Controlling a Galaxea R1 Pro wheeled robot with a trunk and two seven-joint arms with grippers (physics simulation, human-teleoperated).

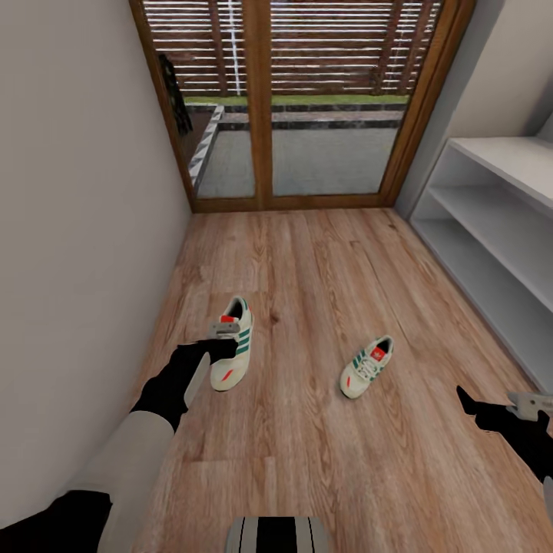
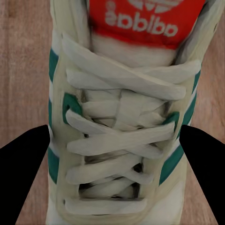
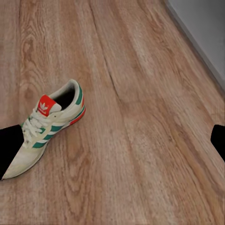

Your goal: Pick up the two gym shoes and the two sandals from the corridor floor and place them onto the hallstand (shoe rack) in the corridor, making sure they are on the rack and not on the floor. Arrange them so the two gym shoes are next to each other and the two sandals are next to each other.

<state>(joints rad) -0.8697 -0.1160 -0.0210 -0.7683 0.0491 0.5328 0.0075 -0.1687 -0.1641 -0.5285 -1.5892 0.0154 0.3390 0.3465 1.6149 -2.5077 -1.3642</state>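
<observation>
Mia: Shoes first! Where are the two gym shoes?

Ben: One is held up in the left tool, and one lies on the corridor floor (image 1: 322,261). One gym shoe (image 1: 234,352) is near the left wall. The other gym shoe (image 1: 367,367) is a little way to its right, out in the middle.

Mia: What is the left tool (image 1: 219,344) doing?

Ben: It hangs right over the left shoe. Up close you see the white laces (image 2: 123,140) and the red tongue patch (image 2: 143,21). One dark finger (image 2: 23,180) is on each side of the shoe. The fingers are closed on its sides and hold it.

Mia: And the right tool (image 1: 503,411)?

Ben: It is spread wide and holds nothing. It floats low, near the hallstand (image 1: 499,223). Its camera sees the other shoe (image 3: 44,131) lying on the wood.

Mia: How should the left one carry it well?

Ben: I think it should go to the hallstand, keeping hold of the shoe. It should keep squeezing the sides by the laces, not the floppy tongue. It should move slowly so the shoe does not tip or slide out.

Mia: Then where?

Ben: Onto a shelf of the hallstand, with room beside it for the second shoe.
</observation>
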